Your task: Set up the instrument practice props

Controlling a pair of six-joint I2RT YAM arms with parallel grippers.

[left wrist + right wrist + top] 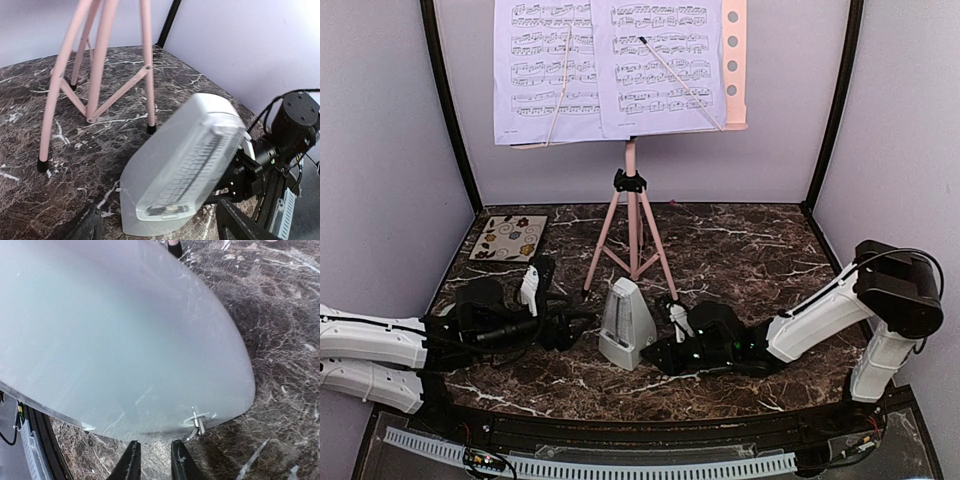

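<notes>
The metronome (626, 320) stands upright on the table (750, 250) in the lower middle of the top view. It is just in front of the legs of the pink music stand (634, 215). Two music pages (545, 70) sit on the stand at the top of the frame.

The left gripper (159, 216) is spread wide, just to the left of the metronome, not squeezing it. The right gripper (155, 447) has its fingers only a little apart and holds nothing. It may be touching the metronome's edge, but that is hard to see.

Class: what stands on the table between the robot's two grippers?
The white-grey metronome stands upright between the left gripper and the right gripper; the top view shows it best.
</notes>
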